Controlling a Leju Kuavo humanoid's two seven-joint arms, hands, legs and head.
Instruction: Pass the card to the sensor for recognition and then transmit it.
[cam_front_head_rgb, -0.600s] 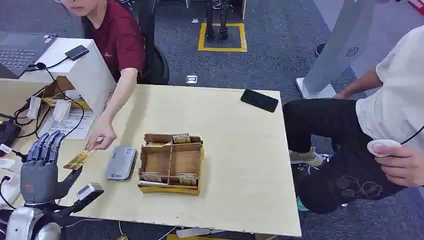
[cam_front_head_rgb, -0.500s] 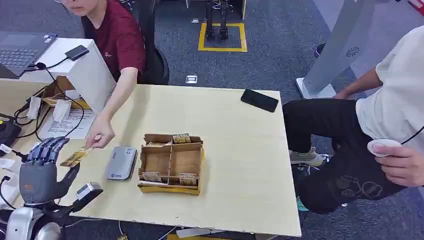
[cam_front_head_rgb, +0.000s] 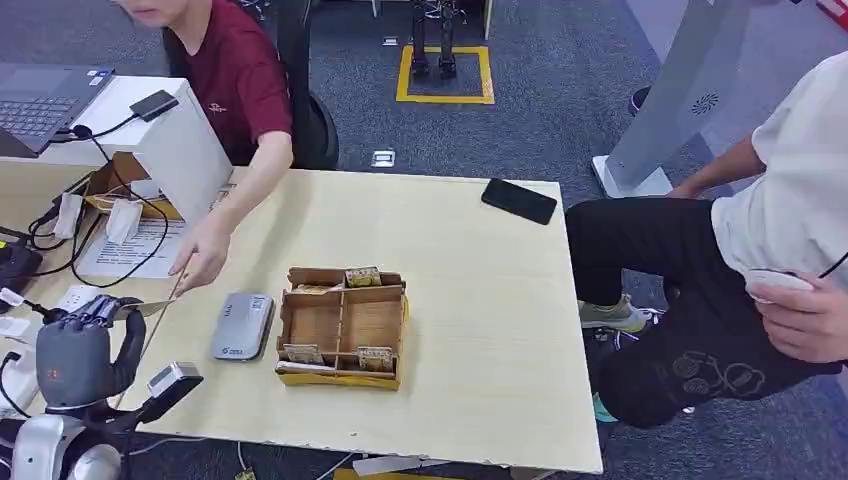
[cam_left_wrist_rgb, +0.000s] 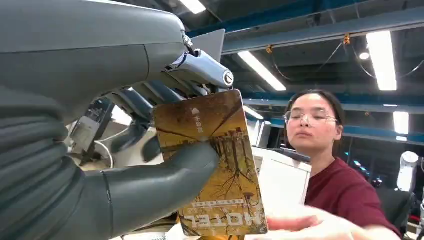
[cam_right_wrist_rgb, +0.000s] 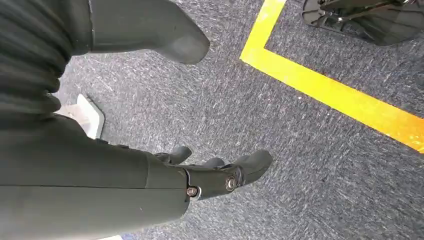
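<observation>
My left hand is up by the near left corner of the table. My thumb and fingers pinch a hotel key card. The thumb presses on the card's picture side, and the fingers are behind it. The card is brown and gold, with bare trees and the word HOTEL on it. From my head I see the card edge on, like a thin line at my fingertips.

A person in a dark red shirt sits across the left end of the table. That person's hand reaches out over the table, just past the card. I cannot tell if it touches the card.

The grey card sensor lies flat on the table, near my left hand. Just beside it is a wooden box with little sections. More cards stand along its edges. A black phone lies at the far side of the table.

My right hand hangs low over grey carpet with a yellow tape line. It holds nothing, and its fingers are apart.

Another person in a white shirt sits at the right, with a small white thing in one hand.
</observation>
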